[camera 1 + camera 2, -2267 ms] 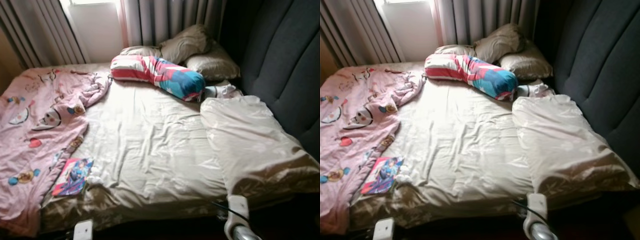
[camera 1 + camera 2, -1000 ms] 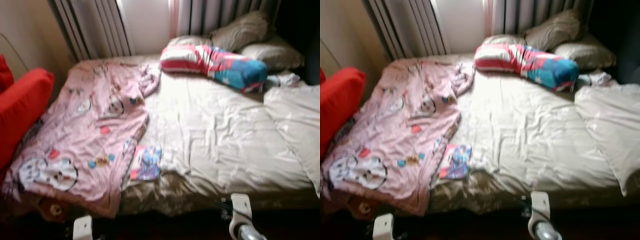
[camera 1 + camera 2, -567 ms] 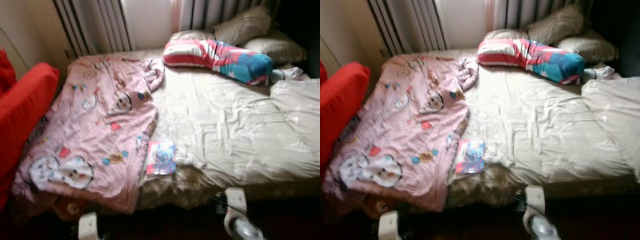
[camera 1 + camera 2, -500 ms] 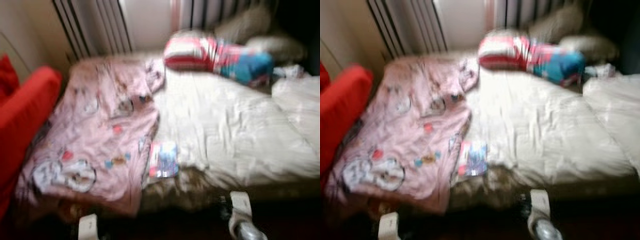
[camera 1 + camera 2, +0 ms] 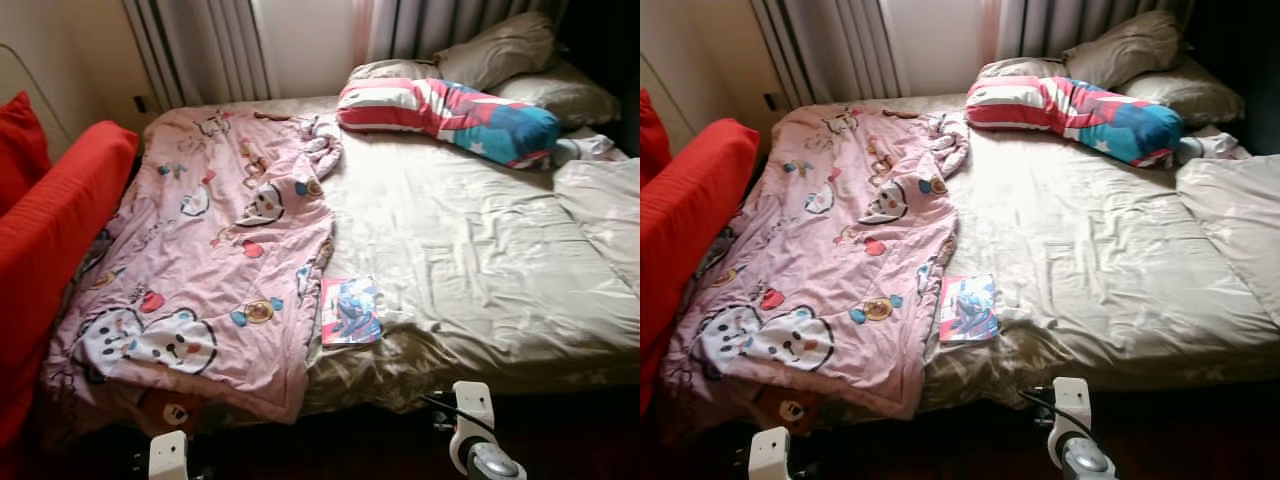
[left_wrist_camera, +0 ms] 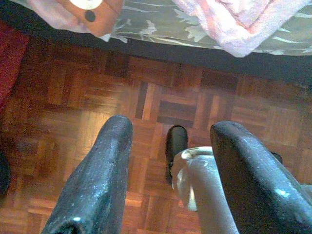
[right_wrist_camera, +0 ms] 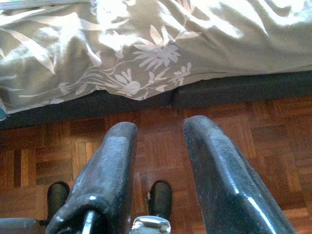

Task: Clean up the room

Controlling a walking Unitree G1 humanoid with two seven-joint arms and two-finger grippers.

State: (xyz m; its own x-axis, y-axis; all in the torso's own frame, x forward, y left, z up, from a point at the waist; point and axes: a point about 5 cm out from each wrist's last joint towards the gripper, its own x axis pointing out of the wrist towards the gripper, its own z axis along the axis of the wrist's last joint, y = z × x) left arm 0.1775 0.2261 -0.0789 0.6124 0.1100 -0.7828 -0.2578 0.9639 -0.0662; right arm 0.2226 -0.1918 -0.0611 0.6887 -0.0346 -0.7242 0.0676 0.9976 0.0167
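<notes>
The view has swung left along the bed (image 5: 480, 250): pink cartoon blanket (image 5: 200, 260) and red sofa (image 5: 50, 230) now show, the comic book (image 5: 350, 311) centred near the foot edge, likely next. Left end effector (image 6: 161, 180) and right end effector (image 7: 156, 170) hang open, empty, above the parquet floor (image 6: 73, 122).

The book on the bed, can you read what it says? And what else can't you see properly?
- Book: too small in the eye views; only a blue and pink cover shows, no words.
- White thing beside the colourful bolster: partly hidden by it, so unclear what it is.
- Beige duvet: cut off by the eye views' right edge.
- Red cushion: cut off by the left edge.
- Under the pink blanket: hidden.
</notes>
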